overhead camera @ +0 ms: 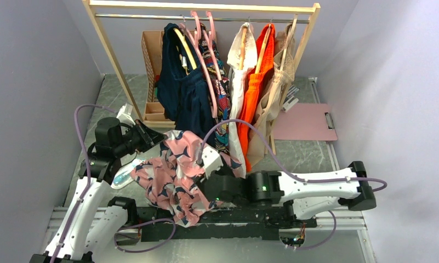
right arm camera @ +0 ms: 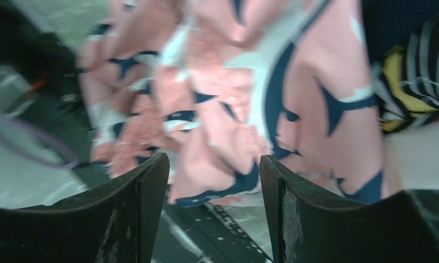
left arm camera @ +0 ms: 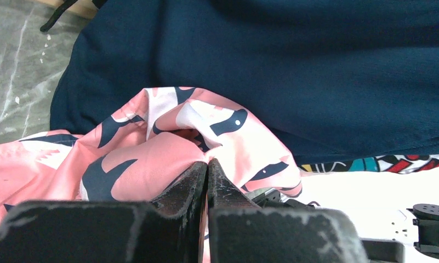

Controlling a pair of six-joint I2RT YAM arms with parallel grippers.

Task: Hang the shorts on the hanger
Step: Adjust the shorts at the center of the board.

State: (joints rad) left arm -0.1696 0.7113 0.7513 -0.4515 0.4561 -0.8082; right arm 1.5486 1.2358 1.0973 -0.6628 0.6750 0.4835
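The right gripper (right arm camera: 214,164) is recorded with its jaws standing well apart. The shorts (right arm camera: 228,82), pink with navy and white marks, are bunched just beyond them and blurred. A lower fold is seen between the fingers (right arm camera: 143,197); contact cannot be determined. A yellow, striped garment (right arm camera: 414,66) is noted at the right edge.

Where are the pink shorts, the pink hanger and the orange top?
shorts (overhead camera: 173,175): top view, the crumpled middle.
hanger (overhead camera: 196,19): top view, its curved hook.
orange top (overhead camera: 255,90): top view, its front.
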